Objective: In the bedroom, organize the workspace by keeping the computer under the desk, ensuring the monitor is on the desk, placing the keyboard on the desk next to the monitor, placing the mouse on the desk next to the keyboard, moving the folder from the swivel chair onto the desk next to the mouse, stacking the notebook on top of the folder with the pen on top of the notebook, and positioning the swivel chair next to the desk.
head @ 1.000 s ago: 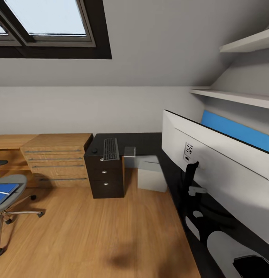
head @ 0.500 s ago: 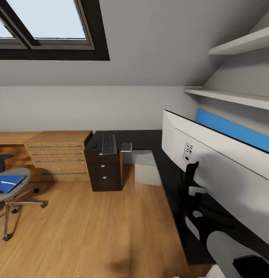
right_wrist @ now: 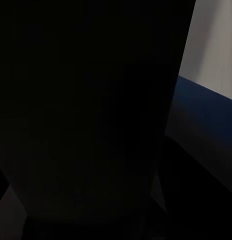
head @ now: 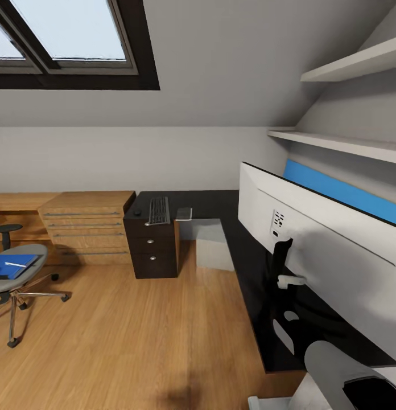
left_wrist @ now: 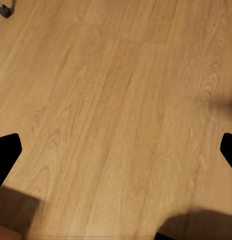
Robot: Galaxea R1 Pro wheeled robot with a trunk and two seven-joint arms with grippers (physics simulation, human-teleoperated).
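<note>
One monitor [head: 329,250] was held up by the right arm over the black top of the L-shaped desk [head: 243,256], close to the camera, its light grey back turned to the head view. At the desk's far end lay one keyboard [head: 159,210], with one small black mouse [head: 137,213] just beside it on the side away from the monitor, and one pale flat item [head: 184,213] on the keyboard's other side. Beneath that end sat a dark drawer unit [head: 151,250] with three silver knobs, and one light grey computer [head: 212,245] stood on the floor under the desk beside it. One swivel chair [head: 13,279] stood well apart from the desk, bearing one blue folder [head: 11,265] on its seat with one pale pen [head: 16,264] lying across it; whether a notebook lay there could not be told. Two white shelves [head: 340,142] hung on the wall above a blue panel [head: 340,191]. The left gripper [left_wrist: 116,150] hung over bare plank floor [left_wrist: 116,100], its two dark fingertips [left_wrist: 6,150] spread wide and holding nothing. The right wrist view was too dark to tell how the right gripper held the monitor.
</note>
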